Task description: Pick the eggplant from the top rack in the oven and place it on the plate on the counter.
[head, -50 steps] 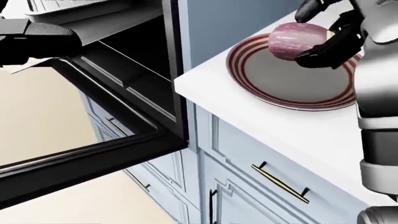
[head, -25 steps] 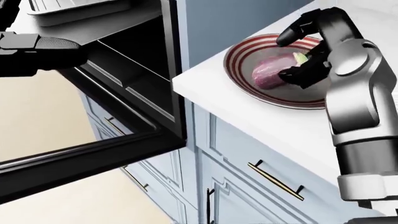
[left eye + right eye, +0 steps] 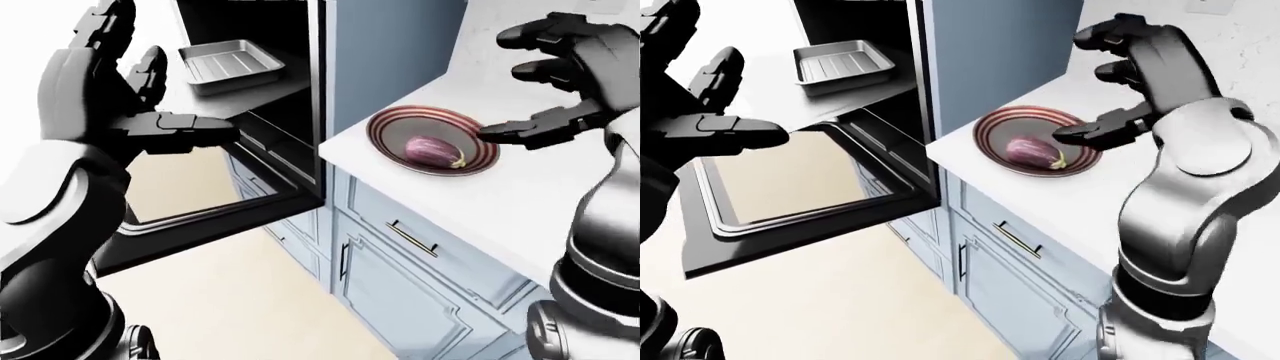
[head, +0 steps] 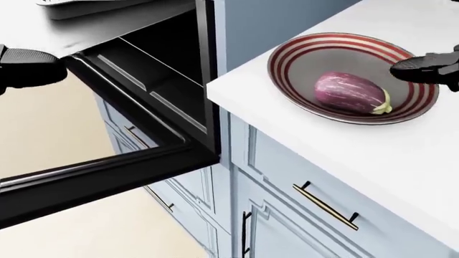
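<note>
The purple striped eggplant (image 4: 350,92) lies on its side on the red-ringed plate (image 4: 301,54) on the white counter (image 4: 402,161), green stem pointing right. My right hand (image 3: 1110,82) is open, raised above and to the right of the plate, one fingertip (image 4: 412,69) over the plate's right rim, apart from the eggplant. My left hand (image 3: 135,97) is open and empty at the left, beside the open oven (image 3: 270,82). The oven door (image 3: 790,217) hangs down.
A metal baking tray (image 3: 230,66) sits on the pulled-out oven rack. Pale blue cabinets with a brass drawer handle (image 4: 326,207) stand under the counter. Beige floor lies at the lower left.
My right hand lowered the eggplant onto the plate, let go of it and drew up and to the right. The eggplant now lies free on the plate.
</note>
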You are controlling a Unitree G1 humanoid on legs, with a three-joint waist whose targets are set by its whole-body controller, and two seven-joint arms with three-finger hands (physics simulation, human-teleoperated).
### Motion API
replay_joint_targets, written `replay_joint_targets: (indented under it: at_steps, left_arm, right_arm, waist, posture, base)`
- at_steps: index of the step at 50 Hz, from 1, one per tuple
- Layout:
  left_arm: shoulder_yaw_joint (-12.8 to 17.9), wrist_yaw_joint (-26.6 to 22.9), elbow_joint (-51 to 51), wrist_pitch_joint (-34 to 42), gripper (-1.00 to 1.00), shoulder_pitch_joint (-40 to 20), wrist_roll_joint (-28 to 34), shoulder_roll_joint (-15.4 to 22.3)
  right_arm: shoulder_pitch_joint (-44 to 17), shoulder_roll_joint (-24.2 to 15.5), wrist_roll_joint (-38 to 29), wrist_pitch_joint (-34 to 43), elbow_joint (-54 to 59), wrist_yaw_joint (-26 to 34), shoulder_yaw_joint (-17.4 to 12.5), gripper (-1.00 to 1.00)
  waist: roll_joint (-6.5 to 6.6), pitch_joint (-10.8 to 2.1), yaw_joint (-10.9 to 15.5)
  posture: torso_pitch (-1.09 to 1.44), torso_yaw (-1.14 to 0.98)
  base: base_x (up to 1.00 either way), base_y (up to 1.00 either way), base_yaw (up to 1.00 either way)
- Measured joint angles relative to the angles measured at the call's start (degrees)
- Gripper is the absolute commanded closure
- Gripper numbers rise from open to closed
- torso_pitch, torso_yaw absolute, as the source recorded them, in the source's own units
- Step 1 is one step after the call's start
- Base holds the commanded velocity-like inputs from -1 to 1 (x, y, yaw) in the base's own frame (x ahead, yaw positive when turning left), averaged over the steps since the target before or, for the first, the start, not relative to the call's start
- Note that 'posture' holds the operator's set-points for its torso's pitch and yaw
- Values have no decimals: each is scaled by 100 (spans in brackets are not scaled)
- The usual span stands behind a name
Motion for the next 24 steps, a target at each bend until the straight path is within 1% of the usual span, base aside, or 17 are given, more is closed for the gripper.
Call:
replay_joint_targets:
  at_steps: [2, 3, 5, 8, 10, 11, 12, 13, 16, 18, 21, 22, 24]
  left_arm:
    - [278, 2, -76, 87, -100, 66, -232, 218]
    - [451, 28, -113, 104, -100, 124, -368, 337]
    - [767, 145, -201, 94, -100, 286, -639, 578]
    - [1108, 293, -284, -84, -100, 648, -1051, 907]
    - [1247, 327, -299, -252, -100, 929, -1298, 1089]
    - [1308, 338, -260, -319, -100, 1020, -1432, 1191]
    - [1377, 369, -213, -385, -100, 1092, -1566, 1282]
    - [1495, 421, -214, -458, -100, 1210, -1705, 1351]
    - [2117, 503, -708, -716, -100, 1988, -2035, 1427]
    - [2655, 503, -1000, -825, -100, 2419, -2336, 1531]
    - [3324, 518, -994, -1057, -100, 2814, -2741, 1715]
    - [3524, 557, -963, -1112, -100, 2922, -2890, 1781]
    - [3841, 645, -890, -1181, -100, 3086, -3173, 1964]
  right_arm:
    - [296, -307, -47, 376, -939, 572, -472, -45]
    - [446, -506, -20, 549, -1298, 813, -769, -45]
    - [740, -873, 95, 871, -1779, 1138, -1378, -53]
    - [1086, -1263, 447, 1281, -2122, 1312, -2084, -59]
    - [1328, -1378, 791, 1474, -2274, 1276, -2479, -65]
    - [1465, -1396, 995, 1534, -2334, 1244, -2703, -73]
    - [1635, -1343, 1201, 1614, -2449, 1203, -2963, -76]
    - [1826, -1216, 1404, 1694, -2620, 1152, -3237, -87]
    - [2445, -776, 1987, 1762, -3103, 981, -4073, -100]
    - [2704, -626, 2389, 1802, -3262, 934, -4695, -100]
    - [2835, -788, 2916, 1893, -3290, 1001, -5505, -100]
    - [2858, -855, 3054, 1909, -3292, 1029, -5718, -100]
    - [2912, -797, 3304, 1842, -3318, 1022, -6041, -100]
  waist:
    - [-25, 20, 5]
    - [-36, 25, 1]
    - [-56, 24, -19]
    - [-50, 12, -55]
    - [-41, 10, -62]
    - [-42, 16, -60]
    - [-47, 19, -57]
    - [-50, 22, -61]
    - [-33, 64, -84]
    - [-24, 110, -85]
    - [-3, 138, -66]
    - [-7, 143, -66]
    - [-36, 147, -69]
  posture:
    - [-17, 0]
    - [-17, 0]
    - [-17, 0]
    - [-17, 0]
    - [-17, 0]
    - [-17, 0]
    - [-17, 0]
    - [-17, 0]
    - [-17, 0]
    - [-17, 0]
    - [-17, 0]
    - [-17, 0]
    - [-17, 0]
  base:
    - [0, 0, 0]
    - [0, 0, 0]
    - [0, 0, 0]
    - [0, 0, 0]
    - [0, 0, 0]
    - [0, 0, 0]
    - [0, 0, 0]
    - [0, 0, 0]
    - [0, 0, 0]
    - [0, 0, 0]
    - [0, 0, 0]
    - [0, 0, 0]
    - [0, 0, 0]
